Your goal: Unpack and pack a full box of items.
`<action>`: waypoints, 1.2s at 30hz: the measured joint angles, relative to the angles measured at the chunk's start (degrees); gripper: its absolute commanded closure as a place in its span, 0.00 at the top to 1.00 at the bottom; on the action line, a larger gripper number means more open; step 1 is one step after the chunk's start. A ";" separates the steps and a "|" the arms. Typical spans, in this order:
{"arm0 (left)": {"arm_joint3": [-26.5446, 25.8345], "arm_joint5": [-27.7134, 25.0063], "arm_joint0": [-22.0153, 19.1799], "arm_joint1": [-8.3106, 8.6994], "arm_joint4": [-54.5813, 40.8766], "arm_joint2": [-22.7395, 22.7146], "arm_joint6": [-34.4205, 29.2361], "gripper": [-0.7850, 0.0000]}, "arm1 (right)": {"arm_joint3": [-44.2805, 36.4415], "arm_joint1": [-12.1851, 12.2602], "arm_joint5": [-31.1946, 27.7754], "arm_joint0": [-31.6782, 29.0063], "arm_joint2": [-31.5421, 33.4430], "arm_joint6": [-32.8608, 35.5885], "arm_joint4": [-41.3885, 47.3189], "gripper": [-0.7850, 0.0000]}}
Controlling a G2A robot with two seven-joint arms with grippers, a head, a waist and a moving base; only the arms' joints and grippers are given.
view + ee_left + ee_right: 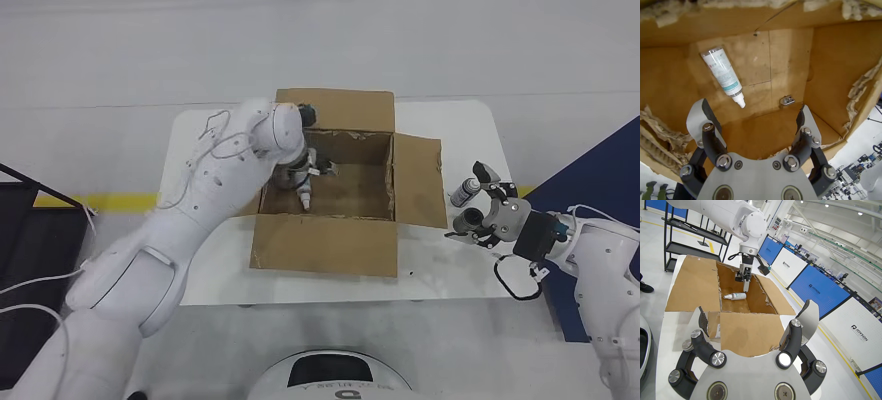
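Quick rundown of where you're at: the box point(325, 245) sits mid-desk point(460, 125) with its flaps folded out. There's one bottle point(722, 73) on its floor, lying on its side close to the left wall. Your left gripper point(753, 106) hangs inside the box just above it, fingers spread wide with nothing between them. The right gripper point(755, 307) is out by the desk's right edge, beside the right flap, also wide open and empty.

On the bottle itself: it looks like a small plastic spray bottle with a white label and a narrow nozzle at one end. My guess is it's light and fairly stiff, but it's round and smooth, so it could roll or squirt out sideways if you pinch it off-centre. I'd take it across the middle of the body, jaws square to its long axis. Skip the nozzle end, since that's thin and probably the weakest bit. The bottle lies a bit skewed to your fingers, so you'll likely want some wrist turn before coming down. Mind the left wall too, the outer finger looks short on room on that side.

There's also a little metal clip point(787, 101) on the floor by a wall, apart from the bottle. Can't tell if that counts as an item.
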 measured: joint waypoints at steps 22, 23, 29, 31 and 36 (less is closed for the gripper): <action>25.73 -1.94 -4.32 -4.76 -5.23 2.13 3.35 1.00 | 0.00 0.00 0.00 0.00 0.00 0.00 0.00 1.00; 26.19 -2.14 -4.35 -4.61 -5.54 1.69 3.44 1.00 | 0.00 0.00 0.00 0.00 0.00 0.00 0.00 1.00; 26.35 -2.91 -4.03 -3.62 -4.93 0.19 4.91 1.00 | 0.00 0.00 0.00 0.00 0.00 0.00 0.00 1.00; 26.00 -2.94 -3.66 -3.32 -4.72 -0.23 5.64 1.00 | 0.00 0.00 0.00 0.00 0.00 0.00 0.00 1.00; 23.20 -2.46 -1.91 -3.06 -4.35 -0.70 7.44 1.00 | 0.00 0.00 0.00 0.00 0.00 0.00 0.00 1.00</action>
